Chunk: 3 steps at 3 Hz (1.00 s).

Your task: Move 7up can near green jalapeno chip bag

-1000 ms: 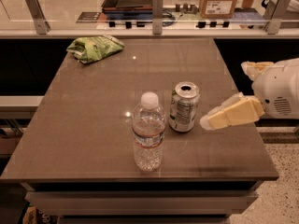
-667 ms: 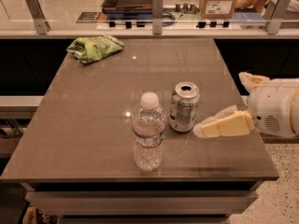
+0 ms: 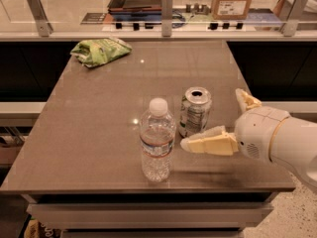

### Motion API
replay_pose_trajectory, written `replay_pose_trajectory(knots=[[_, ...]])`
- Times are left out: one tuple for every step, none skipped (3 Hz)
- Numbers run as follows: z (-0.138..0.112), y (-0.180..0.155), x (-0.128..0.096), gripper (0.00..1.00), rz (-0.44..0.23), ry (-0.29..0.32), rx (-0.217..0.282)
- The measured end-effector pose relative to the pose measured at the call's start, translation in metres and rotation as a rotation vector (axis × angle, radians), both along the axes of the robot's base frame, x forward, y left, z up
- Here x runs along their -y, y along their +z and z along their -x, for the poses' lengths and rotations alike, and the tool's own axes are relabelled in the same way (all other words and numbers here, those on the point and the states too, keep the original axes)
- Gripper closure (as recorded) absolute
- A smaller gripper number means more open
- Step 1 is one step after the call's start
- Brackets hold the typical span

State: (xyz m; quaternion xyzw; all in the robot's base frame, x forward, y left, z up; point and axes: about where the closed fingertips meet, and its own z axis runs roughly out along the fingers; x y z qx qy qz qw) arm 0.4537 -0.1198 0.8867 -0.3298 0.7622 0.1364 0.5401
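Note:
The 7up can (image 3: 194,109) stands upright right of the table's middle, a silver can with a green-and-white label and an open top. The green jalapeno chip bag (image 3: 100,51) lies crumpled at the table's far left corner, well away from the can. My gripper (image 3: 213,119) is open at the can's right side. Its near finger (image 3: 208,144) reaches left in front of the can's lower part. Its far finger (image 3: 245,101) stands to the right of the can. The can rests on the table, not held.
A clear water bottle (image 3: 157,140) with a white cap stands just left of and in front of the can. The brown table (image 3: 89,128) ends close in front of the bottle. A counter with rail posts (image 3: 167,8) and a cardboard box (image 3: 230,1) runs behind.
My gripper has moved left along the table's front right. Its near finger now overlaps the can's lower part. Can, bottle and bag have not moved.

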Motion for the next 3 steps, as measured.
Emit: replay_pose_trajectory(knots=[[-0.012,-0.003,-0.016,0.00,-0.059,-0.002,0.047],[-0.024,-0.003,-0.021,0.00,-0.110,-0.005,0.089],[-0.033,-0.004,-0.022,0.00,-0.146,-0.003,0.118]])
